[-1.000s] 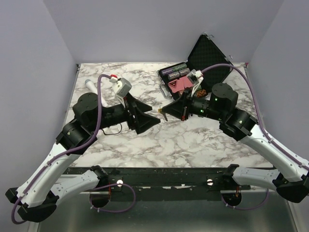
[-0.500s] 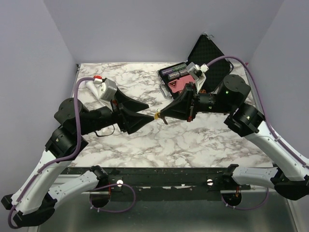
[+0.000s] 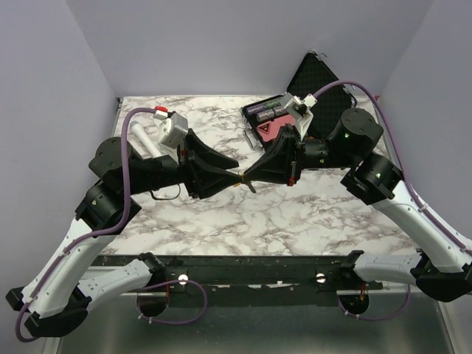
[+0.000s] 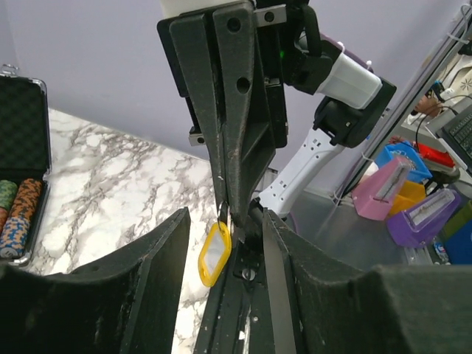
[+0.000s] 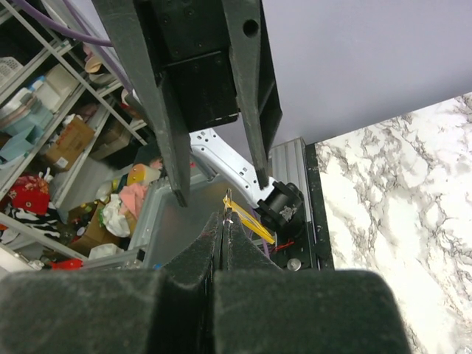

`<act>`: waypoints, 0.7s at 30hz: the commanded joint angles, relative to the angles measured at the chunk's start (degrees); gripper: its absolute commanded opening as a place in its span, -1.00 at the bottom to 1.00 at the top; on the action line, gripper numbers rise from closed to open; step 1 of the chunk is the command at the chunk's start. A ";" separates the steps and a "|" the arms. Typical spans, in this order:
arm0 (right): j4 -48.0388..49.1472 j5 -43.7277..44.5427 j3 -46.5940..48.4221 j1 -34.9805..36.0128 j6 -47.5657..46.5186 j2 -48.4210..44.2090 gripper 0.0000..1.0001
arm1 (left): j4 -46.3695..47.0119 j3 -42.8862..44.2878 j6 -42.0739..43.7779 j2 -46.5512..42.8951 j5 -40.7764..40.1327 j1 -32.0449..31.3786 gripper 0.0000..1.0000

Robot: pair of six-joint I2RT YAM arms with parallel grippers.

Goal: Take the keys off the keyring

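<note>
My right gripper (image 3: pixel 247 175) hangs above the middle of the table, shut on the thin metal keyring (image 5: pixel 227 200). The key's yellow-orange head (image 4: pixel 214 254) dangles from the ring just below the closed tips; it also shows in the right wrist view (image 5: pixel 249 220) and as a small yellow spot in the top view (image 3: pixel 241 177). I cannot make out its blade. My left gripper (image 3: pixel 234 171) faces the right one, open. Its two fingers (image 4: pixel 166 273) stand on either side of the right gripper's tip, the ring and the key head, touching none of them.
An open black case (image 3: pixel 318 81) holding stacked chips (image 3: pixel 267 110) and a pink-red item (image 3: pixel 269 131) sits at the back right. A white-and-grey microphone (image 3: pixel 140 136) lies at the back left. A thin black cable (image 3: pixel 166 196) lies under the left arm.
My left gripper has moved up and right, and its open fingers now straddle the right gripper's tip. The right gripper stays shut on the ring and has barely moved over the last half second.
</note>
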 commanded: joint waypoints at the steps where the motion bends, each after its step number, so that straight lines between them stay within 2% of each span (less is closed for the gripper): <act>1: 1.37 -1.88 1.51 0.02 0.49 -0.09 -0.99 | 0.96 1.74 -0.30 0.91 3.21 0.23 0.01; 21: 2.86 -1.53 0.90 0.02 1.72 -0.97 -0.99 | 2.89 2.00 -1.96 2.32 5.24 0.23 -0.15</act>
